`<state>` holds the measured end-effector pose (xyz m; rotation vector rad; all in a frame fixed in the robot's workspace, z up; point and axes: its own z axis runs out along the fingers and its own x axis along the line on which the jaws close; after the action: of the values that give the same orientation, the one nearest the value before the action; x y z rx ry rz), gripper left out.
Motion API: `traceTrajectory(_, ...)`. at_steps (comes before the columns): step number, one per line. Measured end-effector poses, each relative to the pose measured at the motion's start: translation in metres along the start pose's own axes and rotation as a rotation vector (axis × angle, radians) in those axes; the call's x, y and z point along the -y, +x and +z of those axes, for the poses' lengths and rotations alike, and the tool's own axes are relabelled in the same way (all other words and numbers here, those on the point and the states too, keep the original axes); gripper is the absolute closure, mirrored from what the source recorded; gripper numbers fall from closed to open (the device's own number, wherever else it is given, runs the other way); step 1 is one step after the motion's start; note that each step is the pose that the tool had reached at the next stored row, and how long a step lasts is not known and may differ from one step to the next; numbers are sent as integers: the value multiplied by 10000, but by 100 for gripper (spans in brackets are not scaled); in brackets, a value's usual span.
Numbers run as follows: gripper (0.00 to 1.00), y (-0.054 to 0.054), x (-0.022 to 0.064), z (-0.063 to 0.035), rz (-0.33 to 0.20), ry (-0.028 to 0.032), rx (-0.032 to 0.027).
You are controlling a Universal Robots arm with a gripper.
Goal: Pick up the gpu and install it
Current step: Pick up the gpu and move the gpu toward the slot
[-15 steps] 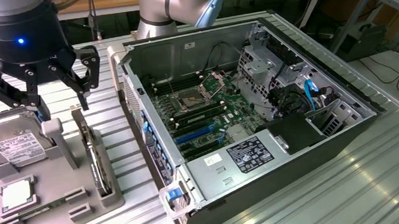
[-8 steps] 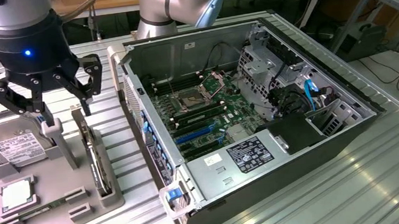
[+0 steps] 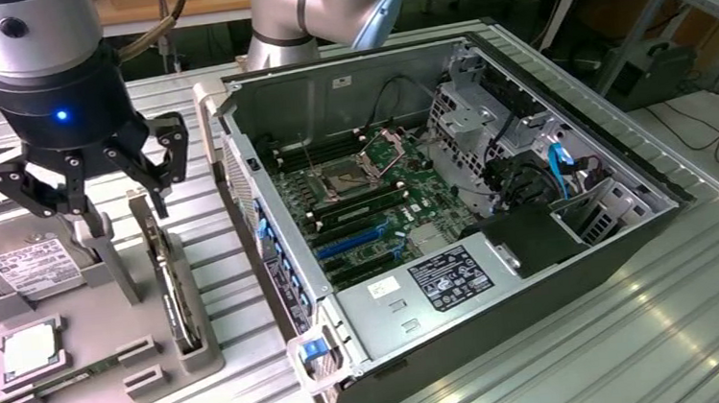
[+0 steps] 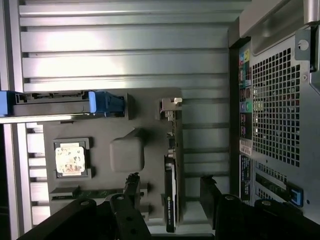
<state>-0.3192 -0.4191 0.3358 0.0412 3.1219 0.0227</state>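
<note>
Judging the gpu (image 3: 168,274) first: it is a thin, dark card standing on its long edge in a slot of the grey holder (image 3: 99,323), along the holder's edge nearest the open computer case (image 3: 463,203). I take it to be light and stiff but fragile, with bare board faces and its lower edge seated in the slot. A hard squeeze or a twist looks risky to me. The safest hold, as I read it, is across the two flat faces at the upper edge, about midway along and clear of the silvery bracket (image 4: 170,104).

Its long axis runs along that edge of the holder, roughly parallel to the side of the case. The bracket end points toward the end of the holder where the hard drive (image 3: 18,262) lies; the plain end points toward the opposite end.

The gripper (image 3: 118,209) hangs above the holder with its fingers (image 4: 131,187) spread wide, holding nothing and clear of the card. In the wrist view one finger sits on each side of the card's line.

The CPU chip (image 3: 31,348) rests in its pocket near the holder's far edge, well apart from the card. Holder and case both stand on the ribbed metal table (image 3: 678,330).
</note>
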Motion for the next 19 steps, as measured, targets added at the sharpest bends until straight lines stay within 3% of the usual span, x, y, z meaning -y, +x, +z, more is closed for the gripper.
traceTrajectory(9, 40, 3, 3, 141, 1, 1, -1)
traceTrajectory(19, 40, 1, 171, 303, 0, -2, 2)
